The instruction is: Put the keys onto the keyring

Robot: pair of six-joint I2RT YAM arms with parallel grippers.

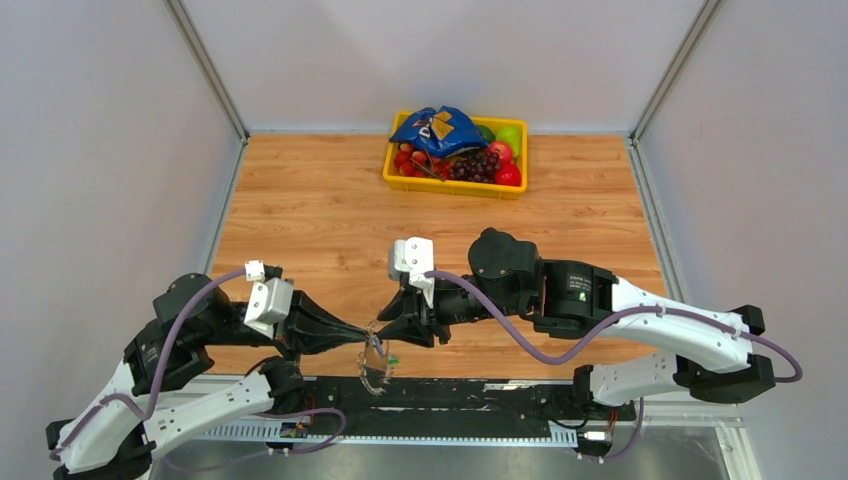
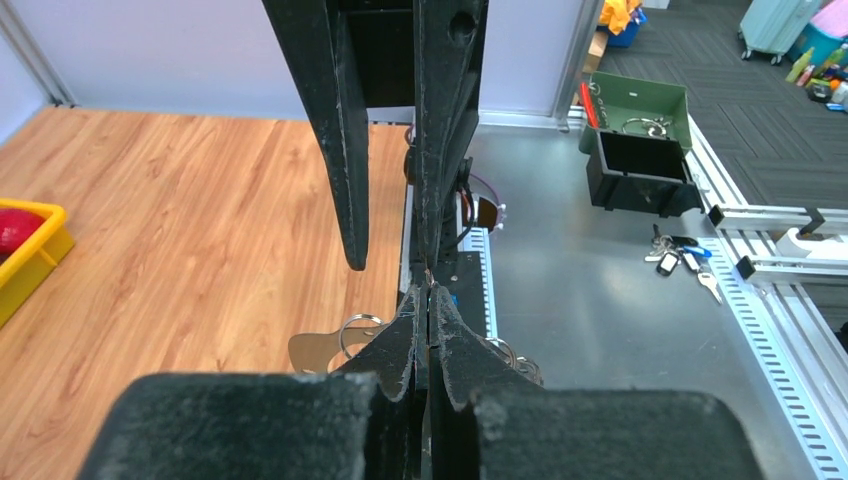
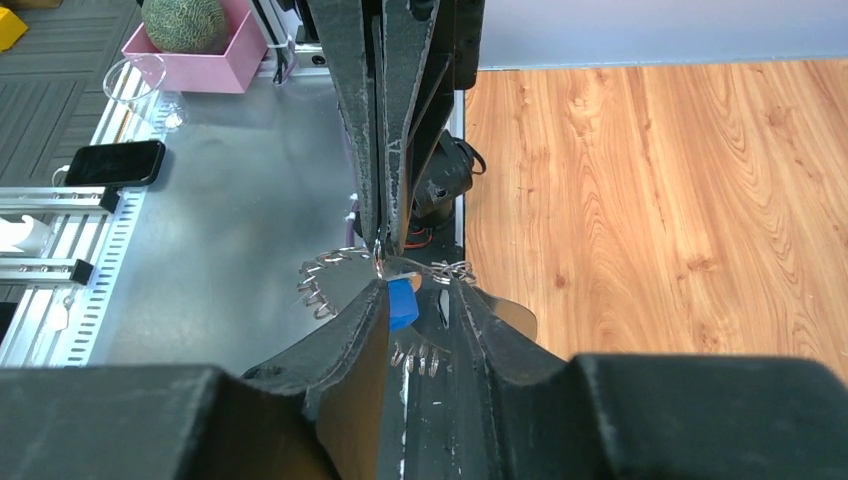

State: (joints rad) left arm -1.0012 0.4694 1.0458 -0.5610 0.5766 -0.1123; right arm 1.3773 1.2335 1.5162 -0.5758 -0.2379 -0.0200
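Both grippers meet tip to tip over the desk's near edge: left fingers pinched together on the keyring, right fingers closing on a blue-headed key (yellow bin sits well apart).

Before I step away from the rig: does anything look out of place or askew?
Mostly no. One oddity: a loose bunch of keys lies off the wooden table on the metal side surface, apart from the keyring held in the left gripper.

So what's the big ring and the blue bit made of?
The keyring looks like thin bare metal: silvery-grey, shiny, with small silver wire rings around it. The blue key head looks like plastic: solid matte colour, no shine. The right gripper is closing on it.
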